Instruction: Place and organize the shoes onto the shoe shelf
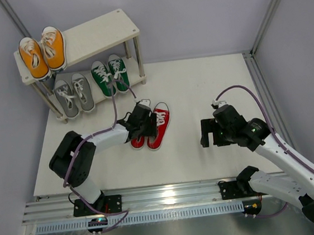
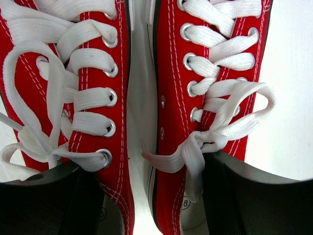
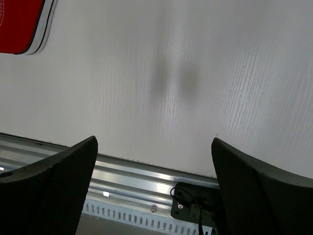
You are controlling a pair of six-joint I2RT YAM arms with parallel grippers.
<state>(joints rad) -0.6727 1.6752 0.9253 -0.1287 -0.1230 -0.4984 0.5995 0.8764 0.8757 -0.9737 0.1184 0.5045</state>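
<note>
Red shoes (image 2: 168,98) side by side under wide-spread left claw (image 2: 146,166), one finger (image 2: 49,200) over each shoe's opening

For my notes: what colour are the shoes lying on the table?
The shoes are red, with white laces; the left wrist view shows it best.

- This is a robotics lab test cell: plain pale partition walls (image 1: 191,13) close in a white worktop (image 1: 199,90).
- Aluminium frame posts (image 1: 273,7) stand at the corners.
- A slotted aluminium rail (image 1: 171,197) carries the bolted arm bases (image 1: 105,204), and purple cables (image 1: 114,108) trail loose.
</note>
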